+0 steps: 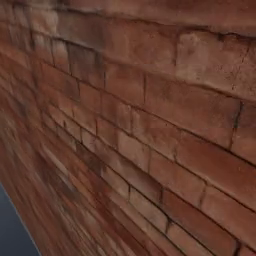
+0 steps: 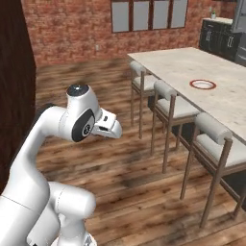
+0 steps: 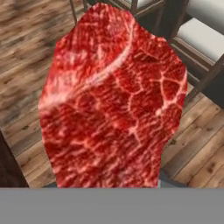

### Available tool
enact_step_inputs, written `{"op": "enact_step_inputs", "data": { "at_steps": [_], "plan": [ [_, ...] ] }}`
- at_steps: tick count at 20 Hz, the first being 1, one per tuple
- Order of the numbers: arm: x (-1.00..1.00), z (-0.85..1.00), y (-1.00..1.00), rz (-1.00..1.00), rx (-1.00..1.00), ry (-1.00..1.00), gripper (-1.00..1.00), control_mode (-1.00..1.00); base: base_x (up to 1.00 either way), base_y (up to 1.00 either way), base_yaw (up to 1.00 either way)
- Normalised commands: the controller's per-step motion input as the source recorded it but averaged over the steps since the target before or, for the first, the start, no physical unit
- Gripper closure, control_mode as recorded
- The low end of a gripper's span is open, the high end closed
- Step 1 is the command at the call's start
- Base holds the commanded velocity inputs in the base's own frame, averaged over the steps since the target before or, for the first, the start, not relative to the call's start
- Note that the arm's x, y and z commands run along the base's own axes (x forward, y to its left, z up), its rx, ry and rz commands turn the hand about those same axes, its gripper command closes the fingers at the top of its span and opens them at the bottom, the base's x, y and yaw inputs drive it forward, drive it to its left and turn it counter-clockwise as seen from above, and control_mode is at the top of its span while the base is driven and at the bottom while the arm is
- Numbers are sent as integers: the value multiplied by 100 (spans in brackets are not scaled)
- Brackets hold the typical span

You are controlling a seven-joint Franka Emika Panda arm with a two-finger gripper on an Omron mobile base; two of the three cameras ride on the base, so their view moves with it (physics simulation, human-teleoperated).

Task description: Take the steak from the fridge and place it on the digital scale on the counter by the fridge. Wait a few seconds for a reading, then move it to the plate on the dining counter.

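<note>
Clenched on the steak point(image 3: 111, 100), the claw carries the red marbled meat, which covers the centre of the hand view above wooden floor, with white-cushioned stools point(image 3: 201, 35) at the upper right. In the right base view the white arm point(image 2: 72, 122) rises at the lower left, and the plate point(image 2: 202, 84) lies on the dining counter point(image 2: 173, 65) at the upper right. A brick wall point(image 1: 140, 125) spans the left base view.

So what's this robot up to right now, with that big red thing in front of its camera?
The red thing is a raw steak, which the robot's fingers seem to be holding close before the hand camera, above the wooden floor. The white arm is folded near the base. The plate sits empty on the dining counter, past the stools.
</note>
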Motion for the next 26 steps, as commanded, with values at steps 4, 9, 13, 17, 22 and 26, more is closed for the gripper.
{"op": "enact_step_inputs", "data": {
  "at_steps": [4, 9, 13, 17, 22, 26],
  "plan": [
    [0, 0, 0, 0, 0, 0, 100, 100, 100, 74, -49],
    [0, 0, 0, 0, 0, 0, 100, 100, 100, 79, -49],
    [0, 0, 0, 0, 0, 0, 100, 100, 100, 87, -49],
    [0, 0, 0, 0, 0, 0, 100, 100, 100, 91, -49],
    [0, 0, 0, 0, 0, 0, 100, 100, 100, 86, -48],
    [0, 0, 0, 0, 0, 0, 100, 100, 100, 73, -47]
  ]
}}
